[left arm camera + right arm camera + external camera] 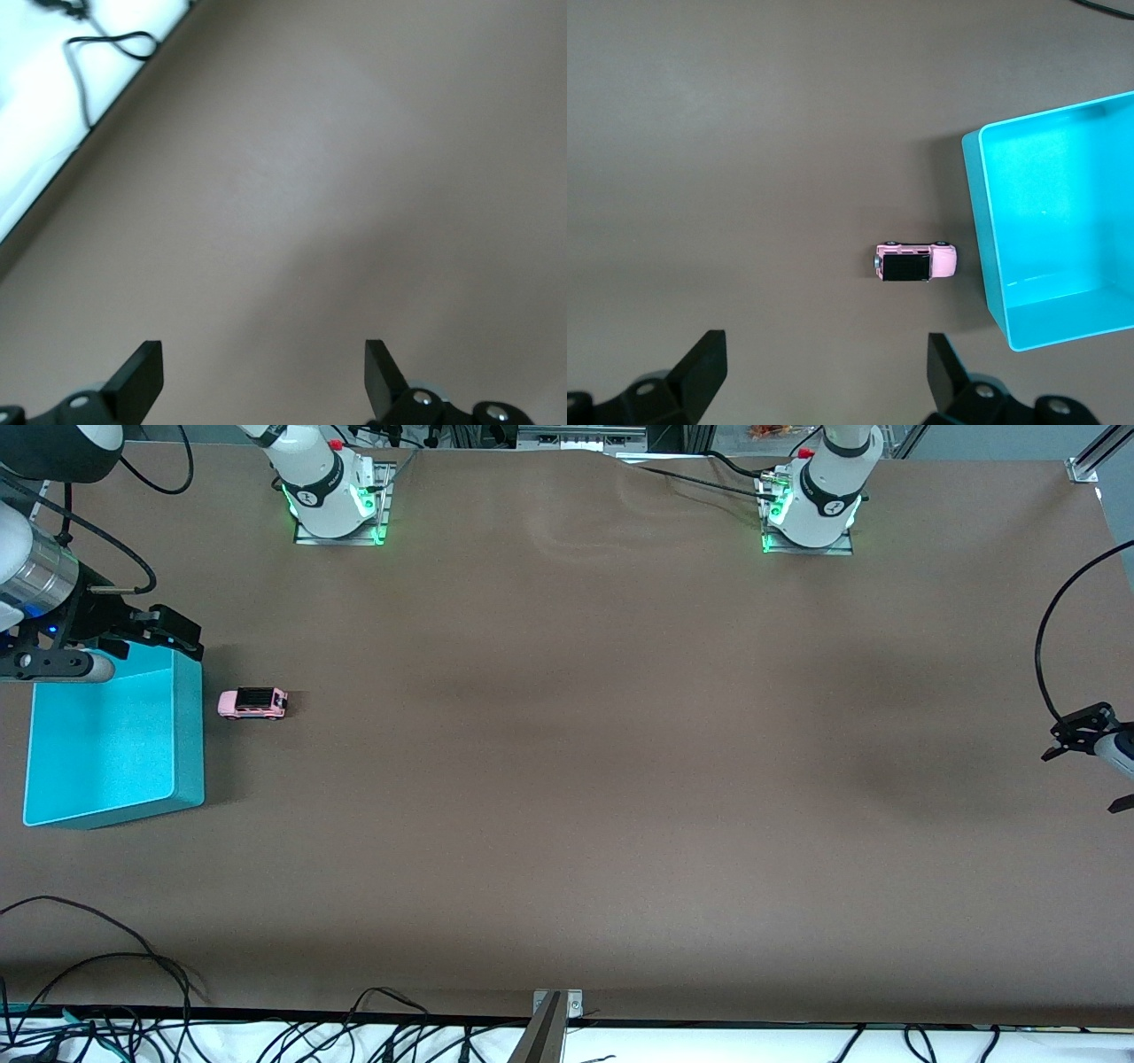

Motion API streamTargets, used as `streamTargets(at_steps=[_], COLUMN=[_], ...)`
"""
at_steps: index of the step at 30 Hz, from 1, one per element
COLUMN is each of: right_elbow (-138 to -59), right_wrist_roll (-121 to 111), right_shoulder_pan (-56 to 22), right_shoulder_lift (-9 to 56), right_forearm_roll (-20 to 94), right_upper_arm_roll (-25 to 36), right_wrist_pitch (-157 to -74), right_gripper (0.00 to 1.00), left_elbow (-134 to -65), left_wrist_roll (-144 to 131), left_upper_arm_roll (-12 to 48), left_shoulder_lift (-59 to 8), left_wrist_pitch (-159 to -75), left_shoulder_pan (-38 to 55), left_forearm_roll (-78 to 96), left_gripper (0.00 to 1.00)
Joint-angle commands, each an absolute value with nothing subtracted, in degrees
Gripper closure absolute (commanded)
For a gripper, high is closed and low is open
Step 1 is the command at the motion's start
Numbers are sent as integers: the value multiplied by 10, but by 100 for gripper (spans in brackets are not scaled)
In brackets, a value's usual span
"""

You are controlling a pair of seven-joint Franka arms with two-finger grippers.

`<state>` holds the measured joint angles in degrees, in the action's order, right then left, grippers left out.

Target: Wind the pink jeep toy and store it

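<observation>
1. The jeep (253,703) sits on the surface just beside the bin (188,726), its long axis pointing at the bin wall.
2. Right jaws (824,372), spread wide and empty, hang above the bin's edge, much closer to the jeep.
3. Left jaws (264,376), wide and empty, move at the left arm's end.

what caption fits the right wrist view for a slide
Open right gripper above the table, with the pink jeep toy on its wheels beside the empty turquoise bin.

Pink jeep toy (253,703) — turquoise bin (188,735) crowds one end.
</observation>
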<state>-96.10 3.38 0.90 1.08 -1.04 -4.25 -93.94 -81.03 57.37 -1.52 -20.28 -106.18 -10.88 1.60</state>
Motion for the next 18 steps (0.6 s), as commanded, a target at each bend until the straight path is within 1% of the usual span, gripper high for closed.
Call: streamTargets(at_steps=[1, 9, 15, 18], right_elbow=[-947, -947, -947, -947], right_wrist_roll=[29, 29, 34, 36], right_shoulder_pan=[10, 11, 11, 11], right_shoulder_lift=[18, 30, 33, 34], right_forearm_roll=[-15, -13, -12, -12], right_upper_arm_roll=[-43, -41, -41, -41], right_wrist_pitch=[-933, -937, -936, -937], right_gripper=[0, 0, 0, 0], left_elbow=[-858, -933, -961, -974], left_wrist_roll=[418, 216, 127, 103], left_upper_arm_roll=[-26, -26, -26, -23], left_shoulder_lift=[-147, -72, -29, -19], left_wrist_pitch=[-1054, -1028, -987, -971], left_shoulder_pan=[-82, -45, -18, -10], left_forearm_roll=[18, 20, 12, 12], left_gripper=[0, 0, 0, 0])
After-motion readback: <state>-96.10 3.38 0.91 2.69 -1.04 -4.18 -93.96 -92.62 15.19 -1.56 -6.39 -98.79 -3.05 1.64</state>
